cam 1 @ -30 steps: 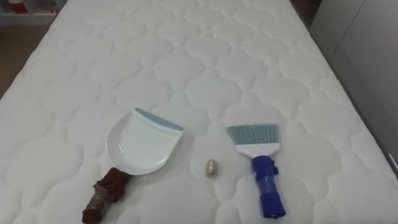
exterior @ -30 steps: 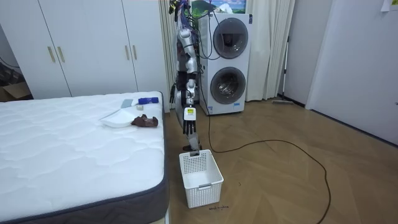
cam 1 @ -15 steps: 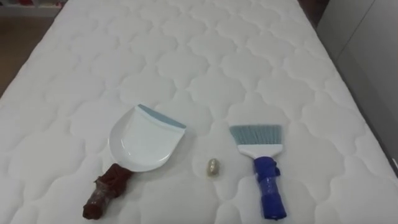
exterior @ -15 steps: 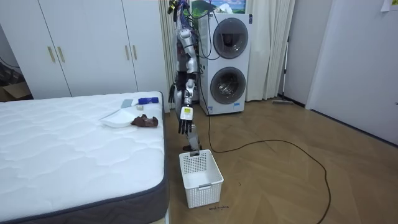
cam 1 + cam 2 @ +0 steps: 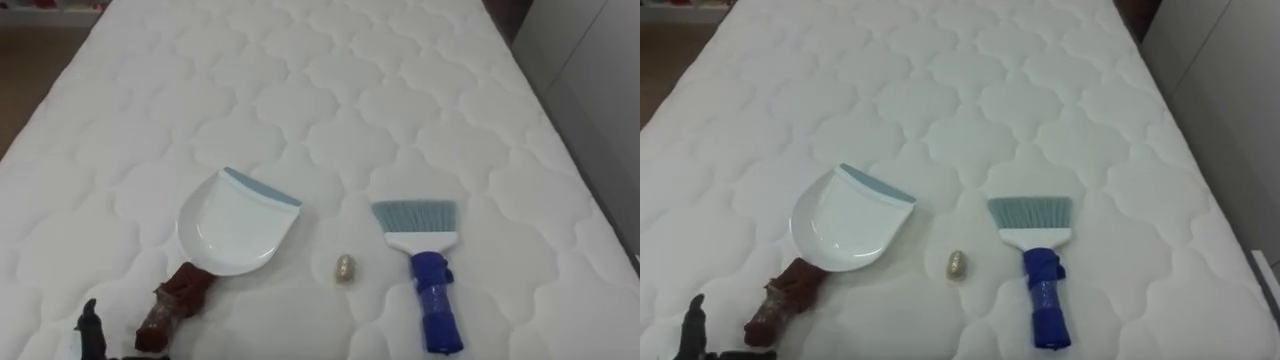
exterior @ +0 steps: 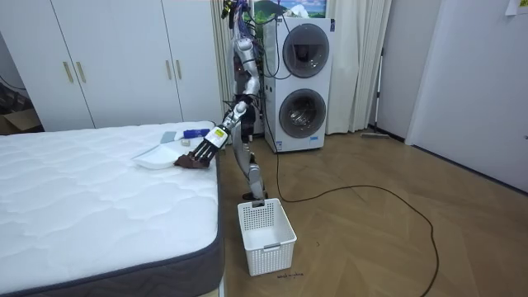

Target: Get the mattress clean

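Left hand point(image 6: 208, 145) is hovering open-fingered near the white dustpan point(image 5: 237, 222) lying on the mattress point(image 5: 330, 90); pan is looking light and stiff, best gripped round its brown wrapped handle point(image 5: 175, 300).

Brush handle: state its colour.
The brush handle is blue, seen best in the left eye view.

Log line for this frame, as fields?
left hand open, near dustpan handle | scrap between dustpan and brush | all lying on mattress
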{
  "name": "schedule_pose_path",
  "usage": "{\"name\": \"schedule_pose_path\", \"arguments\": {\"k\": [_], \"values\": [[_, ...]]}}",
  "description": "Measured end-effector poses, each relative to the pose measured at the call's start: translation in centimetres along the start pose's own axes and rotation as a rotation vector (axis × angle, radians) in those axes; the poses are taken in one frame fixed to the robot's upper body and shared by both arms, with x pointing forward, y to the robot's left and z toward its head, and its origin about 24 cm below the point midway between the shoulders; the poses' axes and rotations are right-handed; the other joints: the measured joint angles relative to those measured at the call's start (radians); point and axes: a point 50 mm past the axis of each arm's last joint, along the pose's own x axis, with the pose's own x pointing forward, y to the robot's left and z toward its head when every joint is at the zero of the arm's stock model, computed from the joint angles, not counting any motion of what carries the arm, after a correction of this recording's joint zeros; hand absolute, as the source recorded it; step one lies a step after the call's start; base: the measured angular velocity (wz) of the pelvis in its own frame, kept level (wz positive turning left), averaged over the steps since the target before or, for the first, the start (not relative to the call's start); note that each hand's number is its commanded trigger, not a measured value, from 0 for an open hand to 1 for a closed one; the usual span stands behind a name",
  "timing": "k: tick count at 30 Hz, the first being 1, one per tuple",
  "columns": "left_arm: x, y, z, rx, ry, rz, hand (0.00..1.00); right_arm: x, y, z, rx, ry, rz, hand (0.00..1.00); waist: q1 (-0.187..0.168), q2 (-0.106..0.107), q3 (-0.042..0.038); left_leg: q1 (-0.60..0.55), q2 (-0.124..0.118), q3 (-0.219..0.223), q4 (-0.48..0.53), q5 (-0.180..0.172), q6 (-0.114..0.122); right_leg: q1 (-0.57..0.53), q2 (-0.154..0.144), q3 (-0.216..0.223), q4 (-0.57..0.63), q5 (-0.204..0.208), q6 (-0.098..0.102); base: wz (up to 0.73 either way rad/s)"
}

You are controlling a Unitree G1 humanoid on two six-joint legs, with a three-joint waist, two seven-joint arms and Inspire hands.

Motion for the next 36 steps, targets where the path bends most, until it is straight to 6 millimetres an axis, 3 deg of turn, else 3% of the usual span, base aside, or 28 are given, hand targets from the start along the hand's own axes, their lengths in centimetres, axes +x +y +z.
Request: {"name": "schedule_pose_path", "arguments": {"k": [13, 26, 36], "values": [[0.3, -0.8, 2.7, -0.020, -0.130, -0.006, 0.00, 0.0, 0.4, 0.3, 0.004, -0.012, 0.034, 0.00, -0.002, -0.003, 0.0035, -0.001, 0.000, -0.002, 0.000, 0.000, 0.000, -0.004, 0.000, 0.004, 0.001, 0.002, 0.002, 0.00], [0.4, -1.0, 3.0, -0.021, -0.141, 0.004, 0.00, 0.0, 0.6, 0.2, 0.033, -0.010, 0.048, 0.00, -0.006, -0.005, 0.0061, -0.016, -0.001, -0.002, 0.000, 0.000, 0.000, -0.016, 0.001, 0.004, 0.001, 0.002, 0.002, 0.00], [0.2, -2.1, 1.9, 0.017, -0.091, -0.072, 0.00, 0.1, 0.8, 0.4, 0.040, -0.011, 0.053, 0.00, -0.009, -0.016, 0.0055, -0.058, -0.001, -0.002, 0.012, 0.000, 0.000, -0.055, 0.000, 0.004, 0.002, 0.006, 0.002, 0.00]]}}
